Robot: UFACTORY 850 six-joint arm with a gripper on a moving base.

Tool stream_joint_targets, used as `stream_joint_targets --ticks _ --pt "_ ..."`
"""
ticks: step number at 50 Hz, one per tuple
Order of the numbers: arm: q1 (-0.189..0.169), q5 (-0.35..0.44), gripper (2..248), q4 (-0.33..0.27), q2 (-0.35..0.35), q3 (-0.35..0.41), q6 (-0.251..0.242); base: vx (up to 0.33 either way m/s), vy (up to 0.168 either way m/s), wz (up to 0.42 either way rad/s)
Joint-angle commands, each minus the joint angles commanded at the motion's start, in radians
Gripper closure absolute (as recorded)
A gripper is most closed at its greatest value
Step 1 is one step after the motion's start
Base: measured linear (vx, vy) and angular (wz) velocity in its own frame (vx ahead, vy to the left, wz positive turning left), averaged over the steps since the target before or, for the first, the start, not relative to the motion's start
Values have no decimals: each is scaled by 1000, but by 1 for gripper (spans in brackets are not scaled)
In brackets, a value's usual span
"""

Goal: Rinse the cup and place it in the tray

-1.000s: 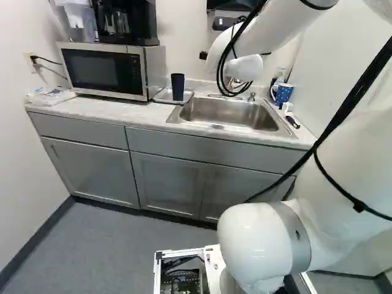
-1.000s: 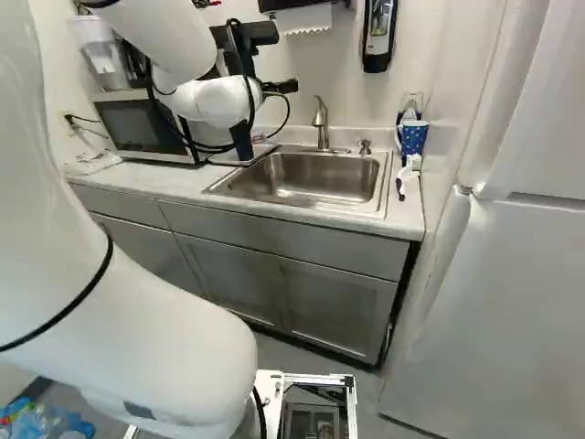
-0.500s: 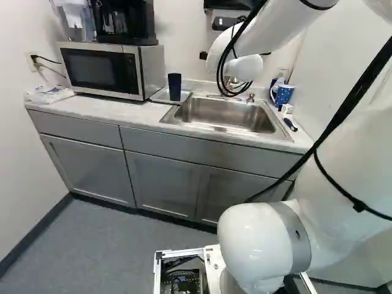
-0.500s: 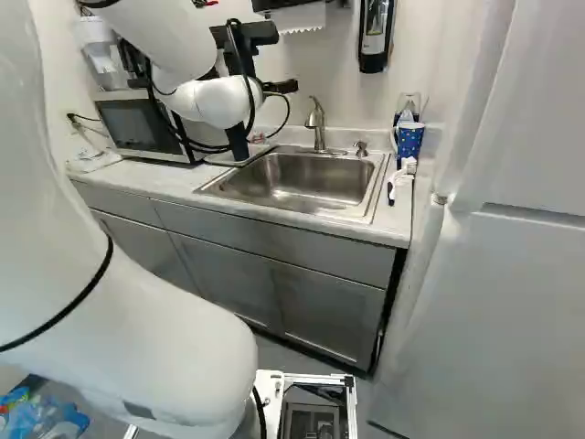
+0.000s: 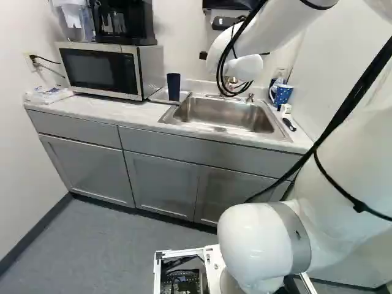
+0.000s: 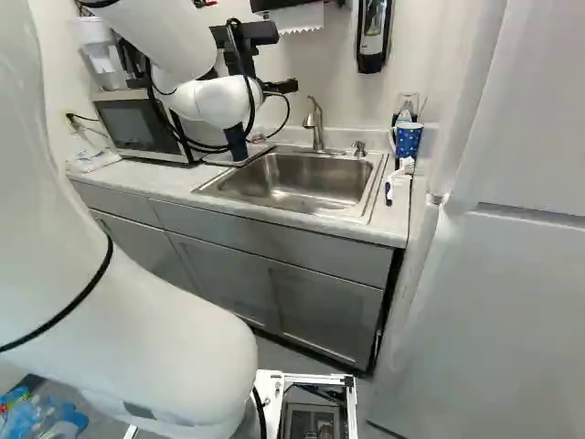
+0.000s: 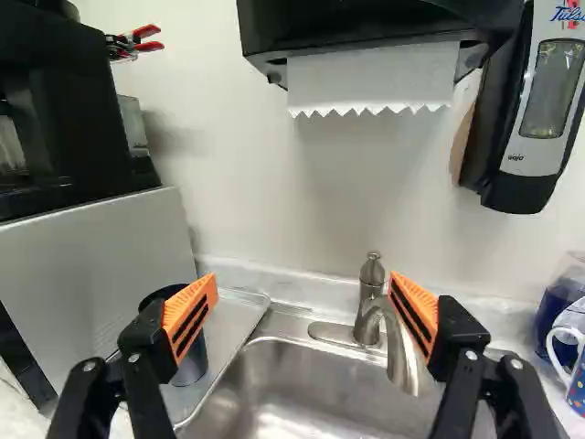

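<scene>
Solely in wrist view, orange pads (image 7: 191,314), apart

Dark cup (image 5: 173,87) upright on tray (image 5: 158,96); microwave (image 5: 101,70) beside tray

The glossy white arm (image 6: 137,338) has rounded joints (image 5: 251,242) (one wears a grey band (image 5: 294,239)) and carries black cables (image 5: 344,110).
</scene>
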Motion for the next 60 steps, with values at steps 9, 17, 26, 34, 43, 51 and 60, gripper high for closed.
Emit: stream_joint_targets --ticks 9,17,26,34,43,51,60 --pt "-4 0 3 0 -22 -21 0 0 0 0" --pt "-8 0 3 0 -50 -47 0 0 0 0" --pt "-10 0 3 0 -88 -83 0 0 0 0" --pt "-10 0 3 0 -130 -123 0 0 0 0" --pt "-9 -1 3 0 -176 -169 0 0 0 0" --pt "-8 -13 3 0 -210 -203 0 0 0 0" --pt "-7 -37 3 0 -242 -237 0 0 0 0"
